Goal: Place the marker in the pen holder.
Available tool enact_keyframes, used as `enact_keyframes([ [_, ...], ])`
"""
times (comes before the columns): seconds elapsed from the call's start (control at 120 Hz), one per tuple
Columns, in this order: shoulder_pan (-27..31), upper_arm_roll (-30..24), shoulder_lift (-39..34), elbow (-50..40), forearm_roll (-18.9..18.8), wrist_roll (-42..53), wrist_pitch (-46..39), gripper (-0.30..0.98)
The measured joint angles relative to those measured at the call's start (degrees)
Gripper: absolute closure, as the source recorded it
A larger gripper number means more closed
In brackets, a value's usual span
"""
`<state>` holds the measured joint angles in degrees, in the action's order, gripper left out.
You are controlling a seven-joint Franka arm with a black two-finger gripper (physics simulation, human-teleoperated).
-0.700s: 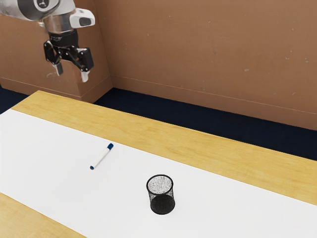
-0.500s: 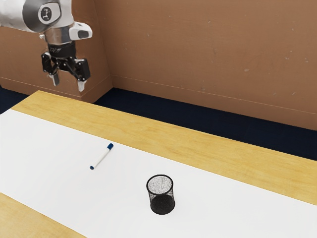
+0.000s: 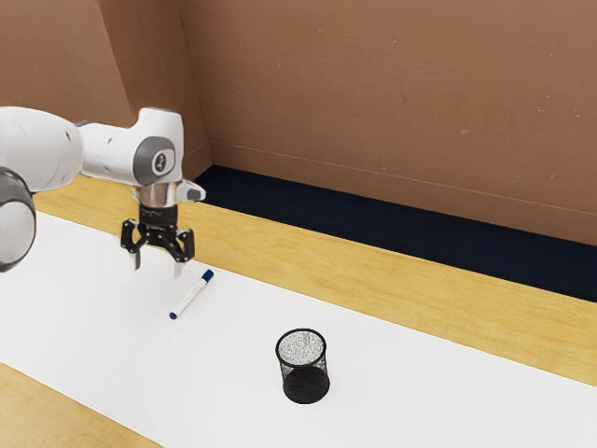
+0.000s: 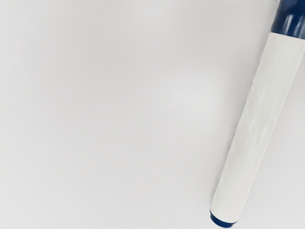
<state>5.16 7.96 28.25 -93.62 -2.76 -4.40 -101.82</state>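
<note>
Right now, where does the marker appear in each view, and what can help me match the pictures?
Exterior view: the marker is in the view's left half, between tool and pen holder.
Wrist view: off-centre and slanting, its blue cap cut by the edge.
Shared landmark: the white sheet beneath.

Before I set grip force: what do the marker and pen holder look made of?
Marker: probably smooth plastic, judging by the glossy highlights on its blue cap; the white barrel looks more satin. Pen holder: likely black-coated metal mesh, as its sides look finely patterned and partly see-through.
</note>
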Motion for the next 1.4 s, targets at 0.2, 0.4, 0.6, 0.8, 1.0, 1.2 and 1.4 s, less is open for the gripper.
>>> enact_keyframes([
  [0.2,0.0,-0.6,8.1,5.0,2.7,1.5,-3.8,0.01],
  [0.4,0.0,-2.0,12.6,9.4,3.6,2.9,-6.3,0.01],
  [0.6,0.0,-2.0,12.7,9.7,3.8,4.0,-7.2,0.23],
  [0.8,0.0,-2.0,12.7,9.7,3.9,4.7,-7.6,0.57],
  [1.0,-0.1,-2.0,12.8,9.7,3.6,5.0,-7.9,0.72],
  [1.2,-0.1,-2.0,12.4,9.6,2.8,5.1,-8.1,0.77],
  [1.4,-0.8,-4.3,4.2,6.4,-1.8,4.9,-10.9,0.78],
])
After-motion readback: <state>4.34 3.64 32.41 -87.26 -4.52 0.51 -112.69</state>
